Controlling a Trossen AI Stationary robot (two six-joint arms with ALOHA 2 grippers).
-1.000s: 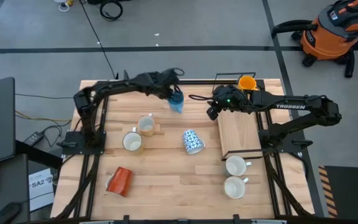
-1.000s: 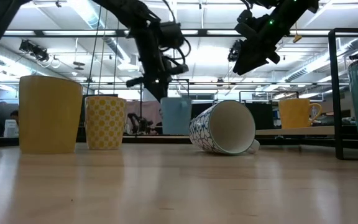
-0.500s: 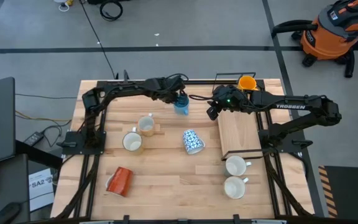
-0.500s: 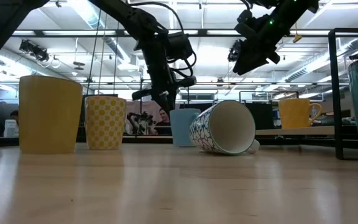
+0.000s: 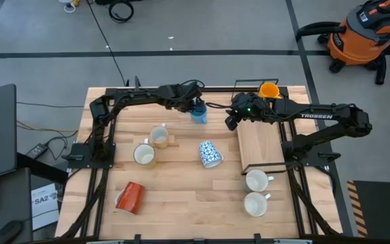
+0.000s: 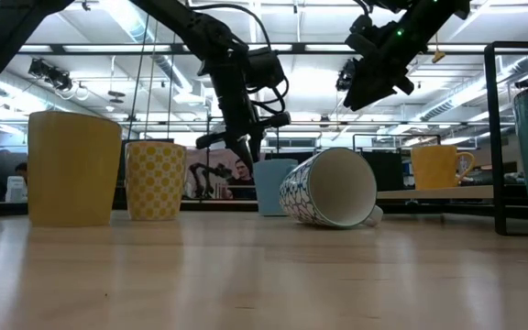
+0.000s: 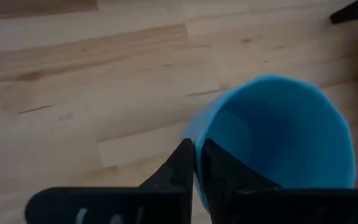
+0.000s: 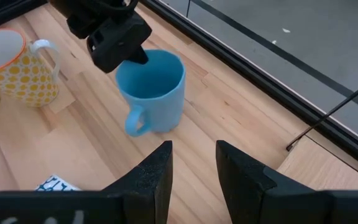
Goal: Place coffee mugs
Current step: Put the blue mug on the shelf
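A light blue mug (image 5: 198, 114) stands upright on the table near its far edge; it also shows in the right wrist view (image 8: 154, 93) and the low view (image 6: 269, 188). My left gripper (image 5: 193, 107) is shut on it. My right gripper (image 5: 230, 122) is open and empty, held above the table just right of the mug. An orange-yellow mug (image 5: 269, 89) stands at the far end of a raised wooden board (image 5: 259, 146). A blue-and-white patterned mug (image 5: 210, 154) lies on its side at mid-table. My left gripper pinches the blue mug's rim (image 7: 194, 124), one finger inside the mug and one outside. The fingers come slanting down from the table's left side. The mug stands upright with its base on the table, its handle (image 8: 134, 121) away from the held part.
A yellow-dotted mug (image 5: 159, 135) and a cream mug (image 5: 144, 154) stand left of centre. A red-orange mug (image 5: 131, 196) lies at the near left. Two white mugs (image 5: 256, 192) stand at the near right. A black frame edges the table.
My left gripper has gone down and a little toward the table's right edge with the blue mug. The mug was tilted and clear of the table; now it stands upright on it. In the last half second it has kept still.
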